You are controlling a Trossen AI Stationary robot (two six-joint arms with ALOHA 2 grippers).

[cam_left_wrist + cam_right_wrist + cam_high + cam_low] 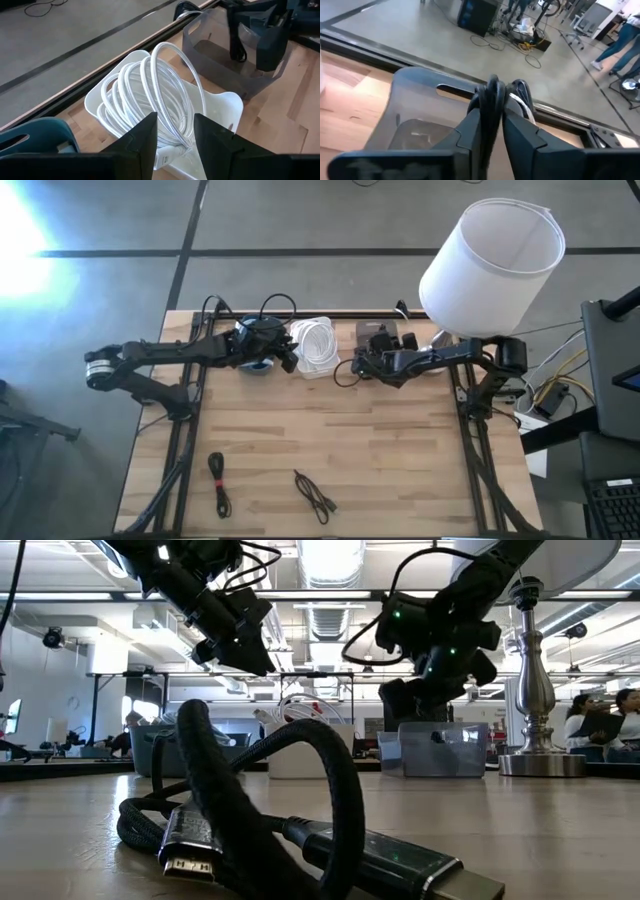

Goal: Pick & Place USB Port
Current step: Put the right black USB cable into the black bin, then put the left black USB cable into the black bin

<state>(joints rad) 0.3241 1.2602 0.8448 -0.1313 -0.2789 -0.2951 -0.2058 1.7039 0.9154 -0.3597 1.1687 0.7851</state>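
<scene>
My right gripper (492,131) is shut on a bundled black cable (493,95) and hovers above the grey bin (417,102), near its left, near corner (362,362). My left gripper (175,134) is open and hangs over the white bin (220,107), where a coil of white cable (150,90) stands in the bin; the fingers are above and to the left of the coil, clear of it. In the high view the left gripper (287,352) is at the white bin's (318,346) left side. Two more black cables (218,480) (315,495) lie on the table near its near edge. My right gripper pinches the black cable bundle (492,107) between its two fingers, several strands together. The bundle sticks up past the fingertips. The cable is lifted clear of the table.
A blue bin (258,366) sits under the left arm, left of the white bin. A lamp with a white shade (492,265) stands at the table's far right corner. A black cable with a plug (250,830) lies just before the low camera. People stand in the room beyond.
</scene>
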